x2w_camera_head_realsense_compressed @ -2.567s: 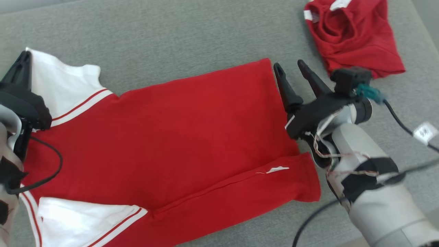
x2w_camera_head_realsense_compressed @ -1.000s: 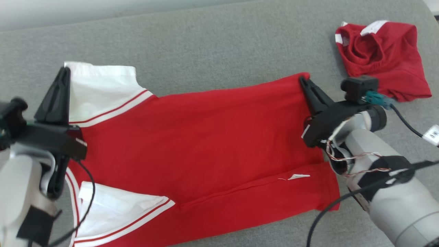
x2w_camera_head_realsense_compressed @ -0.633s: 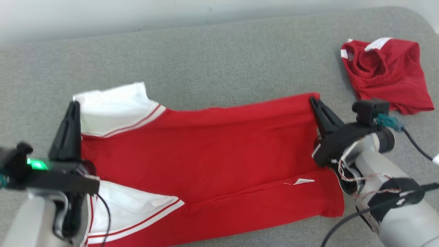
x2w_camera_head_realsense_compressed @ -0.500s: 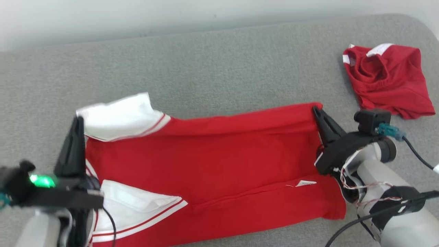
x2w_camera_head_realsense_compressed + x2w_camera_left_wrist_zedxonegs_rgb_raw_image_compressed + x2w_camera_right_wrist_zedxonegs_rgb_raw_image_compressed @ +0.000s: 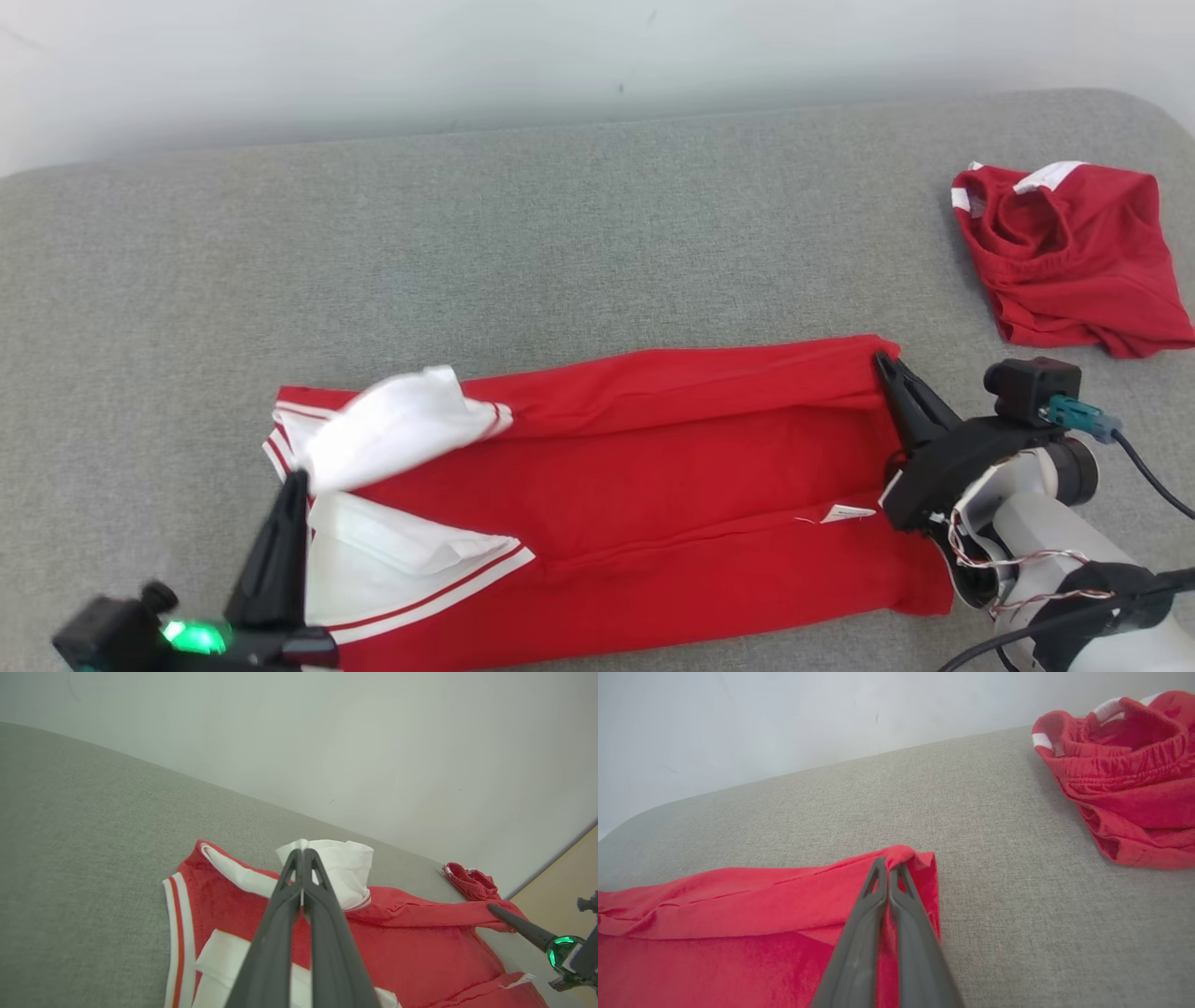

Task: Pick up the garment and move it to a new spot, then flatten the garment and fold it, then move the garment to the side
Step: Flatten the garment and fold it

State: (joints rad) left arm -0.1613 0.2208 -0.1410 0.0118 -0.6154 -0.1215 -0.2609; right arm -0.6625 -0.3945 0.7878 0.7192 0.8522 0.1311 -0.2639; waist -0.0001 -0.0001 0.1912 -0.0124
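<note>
— On the worktop (image 5: 560, 233), where is the shirt (image 5: 653, 485)?
— Close to the robot, lying lengthwise, its near flap folded in. The far edge is raised off the surface.
— What has changed?
— Seconds ago that edge lay flat and the right hand (image 5: 888, 862) stood open beside the hem. Now it is clamped on the far hem corner, and the left hand (image 5: 301, 855) is clamped on the white sleeve (image 5: 392, 439). Both have drawn the edge toward the robot, and the sleeve has flopped over the body.
— Meaning?
— Second lengthwise fold under way, by my judgement. Laying down and the move aside remain. Red shorts (image 5: 1064, 252) lie well apart, right.
</note>
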